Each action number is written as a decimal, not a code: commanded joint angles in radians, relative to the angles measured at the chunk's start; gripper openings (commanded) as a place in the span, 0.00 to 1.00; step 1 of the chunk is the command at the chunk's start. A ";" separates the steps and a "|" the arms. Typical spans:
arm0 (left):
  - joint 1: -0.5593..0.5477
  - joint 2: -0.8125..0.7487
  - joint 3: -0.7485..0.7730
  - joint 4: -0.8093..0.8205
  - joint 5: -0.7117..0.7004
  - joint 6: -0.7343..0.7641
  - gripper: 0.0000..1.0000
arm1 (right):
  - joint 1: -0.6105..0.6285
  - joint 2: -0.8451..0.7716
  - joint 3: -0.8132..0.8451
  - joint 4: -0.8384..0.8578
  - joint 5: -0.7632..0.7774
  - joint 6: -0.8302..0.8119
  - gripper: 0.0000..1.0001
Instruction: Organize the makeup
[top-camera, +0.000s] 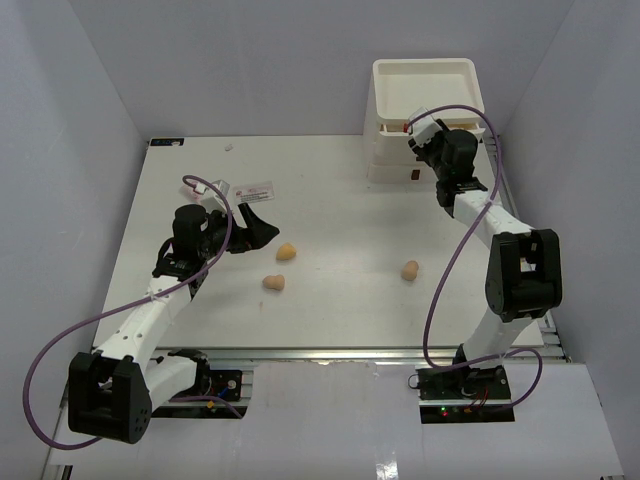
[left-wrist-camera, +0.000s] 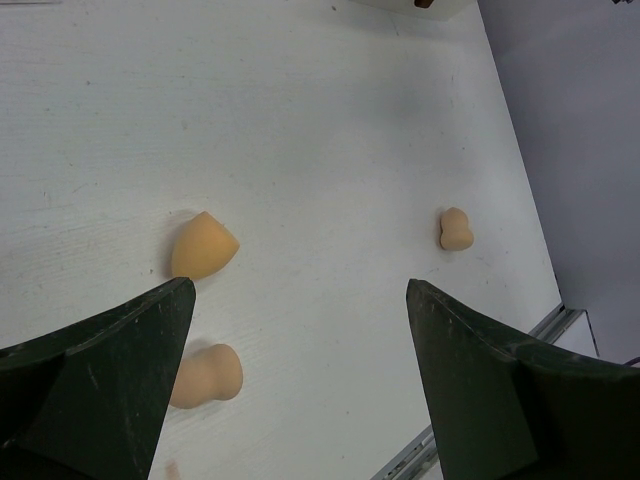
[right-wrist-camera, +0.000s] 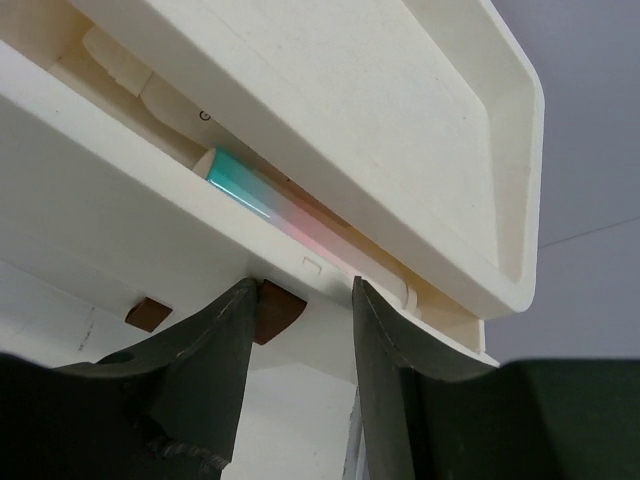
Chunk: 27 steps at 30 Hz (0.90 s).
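The sorting is partway along, by my reading. A white tube with a teal-to-pink end (right-wrist-camera: 250, 188) lies in the pulled-out drawer just under the top tray of the cream plastic drawer unit (top-camera: 425, 72) at the far right. Three tan egg-shaped sponges and a flat white packet with reddish print (top-camera: 256, 190) are on the white tabletop (top-camera: 340, 200).

The right claw (right-wrist-camera: 300, 300) sits at the drawer front with its jaws about half parted. A small brown tab (right-wrist-camera: 277, 311) lies against the inner face of one finger, with a gap to the other, so I see no hold on anything.

The left claw (left-wrist-camera: 300, 290) hangs well above the left of the tabletop, spread fully wide and empty. The cut-faced sponge (left-wrist-camera: 203, 245) and the waisted sponge (left-wrist-camera: 205, 375) lie just by one of its fingers, and the third sponge (left-wrist-camera: 455, 229) is well apart to the right.

The step in hand looks like working at the drawer front with the right claw. The next move calls for the right claw to carry on there while the left claw stays still
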 joint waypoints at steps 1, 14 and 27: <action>0.007 0.002 -0.009 0.014 0.011 0.002 0.98 | -0.028 0.047 0.075 0.106 0.143 0.069 0.47; 0.007 -0.013 -0.007 0.015 0.016 0.003 0.98 | -0.046 -0.201 -0.043 -0.119 -0.286 0.077 0.57; 0.007 -0.041 -0.012 0.014 0.029 0.001 0.98 | -0.079 -0.088 0.051 -0.366 -0.194 0.090 0.08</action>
